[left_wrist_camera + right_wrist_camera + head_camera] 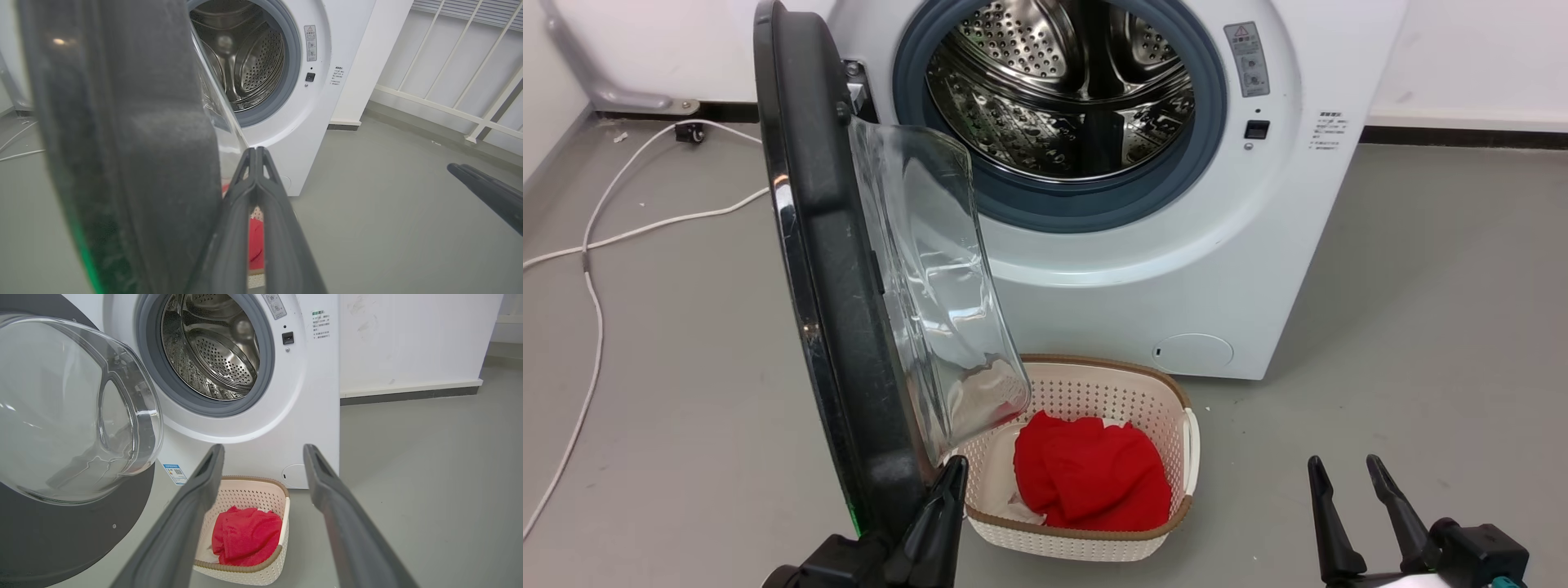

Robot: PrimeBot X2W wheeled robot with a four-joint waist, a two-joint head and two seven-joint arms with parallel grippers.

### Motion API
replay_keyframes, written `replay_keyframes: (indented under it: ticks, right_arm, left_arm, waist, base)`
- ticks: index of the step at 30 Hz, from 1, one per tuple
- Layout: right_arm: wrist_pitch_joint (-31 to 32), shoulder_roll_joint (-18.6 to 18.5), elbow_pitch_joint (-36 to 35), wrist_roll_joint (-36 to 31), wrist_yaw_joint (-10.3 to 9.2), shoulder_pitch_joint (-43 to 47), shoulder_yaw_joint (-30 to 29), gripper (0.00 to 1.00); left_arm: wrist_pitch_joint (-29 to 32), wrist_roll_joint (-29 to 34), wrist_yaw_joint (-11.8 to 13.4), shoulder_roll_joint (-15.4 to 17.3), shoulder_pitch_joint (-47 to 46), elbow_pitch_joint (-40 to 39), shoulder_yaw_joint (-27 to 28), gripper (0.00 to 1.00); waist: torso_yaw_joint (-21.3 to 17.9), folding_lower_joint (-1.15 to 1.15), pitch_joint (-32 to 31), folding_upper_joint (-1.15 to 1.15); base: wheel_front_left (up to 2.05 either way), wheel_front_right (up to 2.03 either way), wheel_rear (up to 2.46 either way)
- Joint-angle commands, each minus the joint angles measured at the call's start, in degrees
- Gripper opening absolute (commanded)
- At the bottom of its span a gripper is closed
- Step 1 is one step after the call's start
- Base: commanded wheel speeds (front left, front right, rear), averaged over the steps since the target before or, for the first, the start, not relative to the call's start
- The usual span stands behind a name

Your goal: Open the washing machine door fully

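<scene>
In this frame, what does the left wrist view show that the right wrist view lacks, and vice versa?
Left wrist view: the shut left gripper beside the washing machine door's black rim, edge-on; a white railing; a white cable on the floor.
Right wrist view: both fingers of the open right gripper, the door's glass bowl face-on, a blue label, the basket's brown rim.
Both: the washing machine, its steel drum, the red cloth.

The round black-rimmed glass door (833, 269) hides the left of the cream perforated basket (1094, 392). The grey sticker (1247, 59) has unreadably small print.
</scene>
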Motion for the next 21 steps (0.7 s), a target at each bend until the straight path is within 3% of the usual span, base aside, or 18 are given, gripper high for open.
replay_keyframes:
  ticks: [1, 13, 14, 21]
  right_arm:
    - [-0.1, 0.2, 0.1, 0.4, -0.03, -0.6, 0.0, 1.00]
    - [-0.1, 0.1, 0.1, 0.3, -0.04, -1.1, 0.1, 1.00]
    - [-0.1, 0.1, 0.1, -0.4, -0.04, -1.9, 0.8, 1.00]
    - [-0.1, 0.1, 0.8, -1.0, -0.04, -2.9, 1.2, 1.00]
  left_arm:
    - [-0.6, 0.4, 0.9, 0.0, 0.1, -0.3, 0.8, 0.00]
    - [-2.0, -1.0, 4.5, 0.7, 2.6, -3.7, 4.9, 0.00]
    - [-2.2, -2.1, 4.8, 2.1, 0.7, -3.2, 8.0, 0.00]
    - [-3.5, -6.1, 4.6, 5.8, -4.6, 2.0, 16.0, 0.00]
  waist:
    - [0.5, 0.00, 0.1, 0.00]
    - [8.4, 0.00, 1.1, 0.00]
    - [9.9, 0.00, 1.7, 0.00]
    - [11.3, 0.00, 3.2, 0.00]
  base:
    - [0.00, 0.00, 0.00]
    - [0.00, 0.00, 0.00]
    - [0.00, 0.00, 0.00]
    - [0.00, 0.00, 0.00]
